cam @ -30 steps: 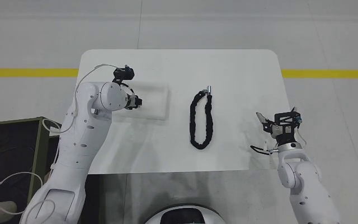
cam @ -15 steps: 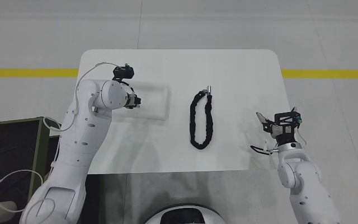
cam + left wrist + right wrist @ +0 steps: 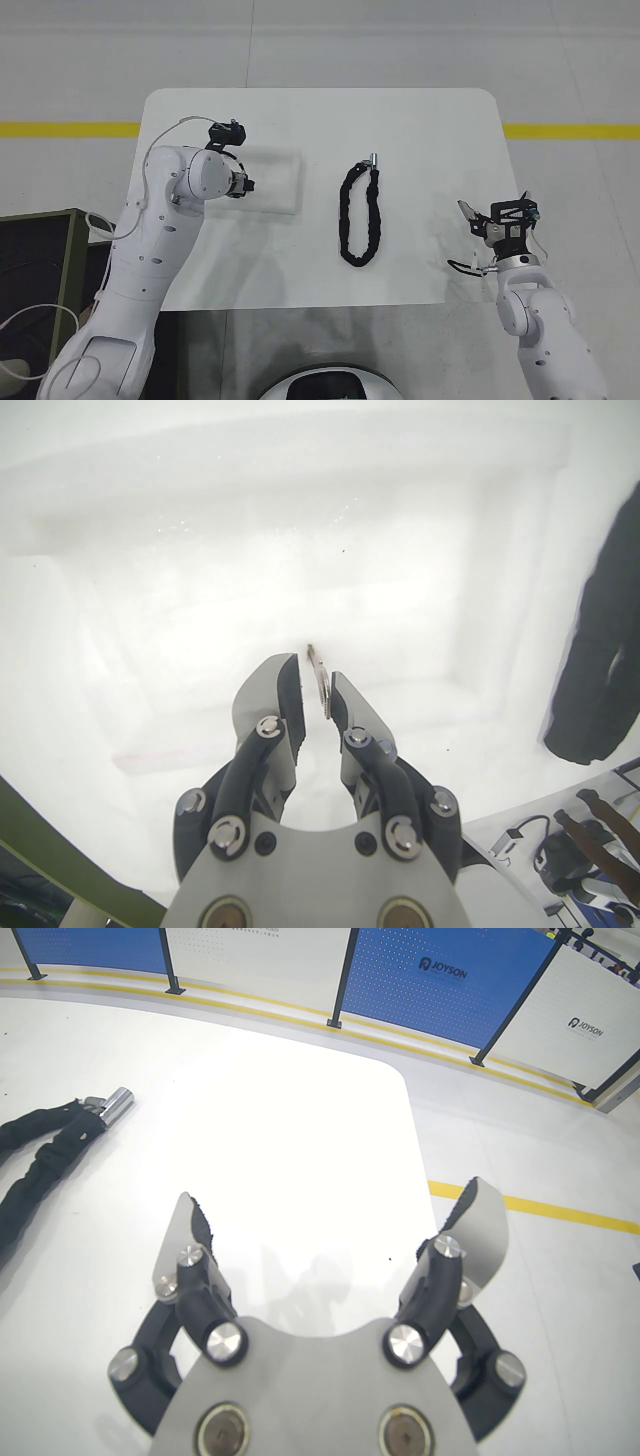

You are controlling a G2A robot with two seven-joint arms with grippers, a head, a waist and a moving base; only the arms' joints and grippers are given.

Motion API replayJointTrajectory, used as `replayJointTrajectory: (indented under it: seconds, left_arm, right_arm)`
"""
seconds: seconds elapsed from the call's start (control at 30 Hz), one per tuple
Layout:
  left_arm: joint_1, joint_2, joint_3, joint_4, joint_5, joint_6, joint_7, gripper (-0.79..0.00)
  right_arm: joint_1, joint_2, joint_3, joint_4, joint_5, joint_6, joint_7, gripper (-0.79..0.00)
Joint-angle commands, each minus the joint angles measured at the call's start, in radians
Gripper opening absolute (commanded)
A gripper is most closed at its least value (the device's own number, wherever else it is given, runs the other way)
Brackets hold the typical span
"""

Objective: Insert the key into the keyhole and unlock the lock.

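A small silver key (image 3: 322, 692) stands on edge in the white foam tray (image 3: 250, 565), its tip in the foam. My left gripper (image 3: 314, 670) straddles it, open only narrowly: the key leans on one pad and a thin gap shows at the other pad (image 3: 295, 700). In the top view this gripper (image 3: 245, 185) sits over the tray (image 3: 285, 180) at the table's left. The black chain lock (image 3: 360, 215) lies in a loop mid-table, its silver cylinder (image 3: 371, 159) at the far end. My right gripper (image 3: 332, 1195) hangs open and empty near the table's right edge (image 3: 468, 238).
The chain (image 3: 35, 1148) and its cylinder (image 3: 117, 1100) lie well off to one side of the right gripper, with bare white table between them. A stretch of chain (image 3: 595, 650) lies just past the tray's wall. Yellow floor lines and blue barriers stand beyond the table.
The left arm has shifted slightly toward the table's middle over the tray. The right arm and the chain have not moved.
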Motion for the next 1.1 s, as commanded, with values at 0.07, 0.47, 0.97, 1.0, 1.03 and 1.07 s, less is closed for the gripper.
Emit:
replayJointTrajectory:
  seconds: [0.07,0.47,0.97,1.0,1.03,1.07]
  left_arm:
    - [-0.004,-0.001,0.001,0.004,0.013,0.004,-0.003,-0.785]
    - [-0.043,0.007,-0.019,-0.023,0.076,0.023,-0.048,-0.785]
    - [0.006,0.018,-0.396,0.116,-0.814,-0.178,0.07,-0.785]
    - [0.005,0.018,-0.409,0.161,-0.89,-0.211,0.055,-0.785]
    - [-0.002,0.019,-0.42,0.208,-0.948,-0.235,0.041,-0.785]
    - [-0.01,0.02,-0.43,0.26,-1.011,-0.252,0.026,-0.785]
  right_arm:
    - [0.0,0.0,0.0,0.0,0.0,0.0,0.0,0.0]
    - [0.0,0.0,0.0,0.0,0.0,0.0,0.0,0.0]
    - [0.0,0.0,0.0,0.0,0.0,0.0,0.0,0.0]
    - [0.0,0.0,0.0,0.0,0.0,0.0,0.0,0.0]
    - [0.0,0.0,0.0,0.0,0.0,0.0,0.0,0.0]
    - [0.0,0.0,0.0,0.0,0.0,0.0,0.0,0.0]
